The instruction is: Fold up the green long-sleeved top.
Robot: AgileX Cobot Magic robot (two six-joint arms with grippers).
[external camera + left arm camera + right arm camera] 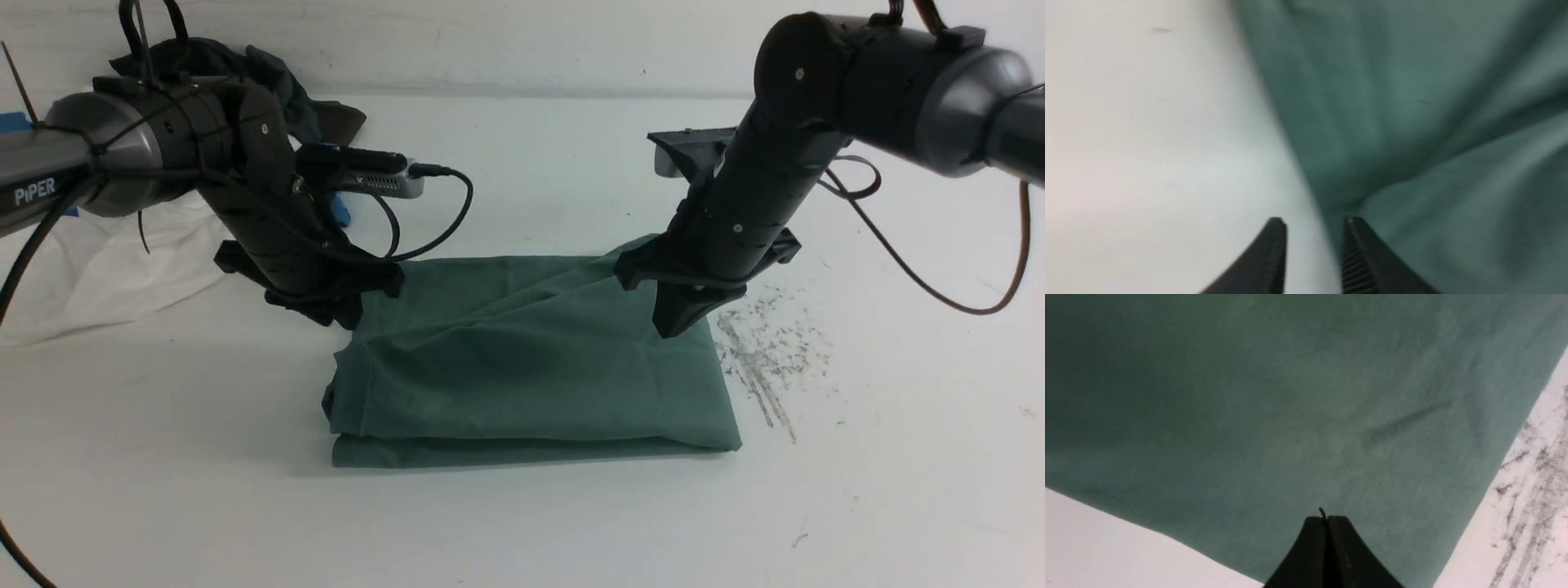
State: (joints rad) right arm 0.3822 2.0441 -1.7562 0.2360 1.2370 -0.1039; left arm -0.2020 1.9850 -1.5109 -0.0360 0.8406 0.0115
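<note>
Item: green long-sleeved top (531,367), lay folded mid-way on the table (163,490), long axis parallel to the near edge. Left pincer (1313,222) stood parted, empty, beside its edge; right pincer (1327,520) was closed, empty.

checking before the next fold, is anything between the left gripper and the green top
Nothing visible. The left gripper stands open right at the edge of the green top, with only white table beside it.

White tabletop (522,523) with grey scuff marks (759,359) toward the right, plain pale wall (522,41) behind, soft even light.
</note>
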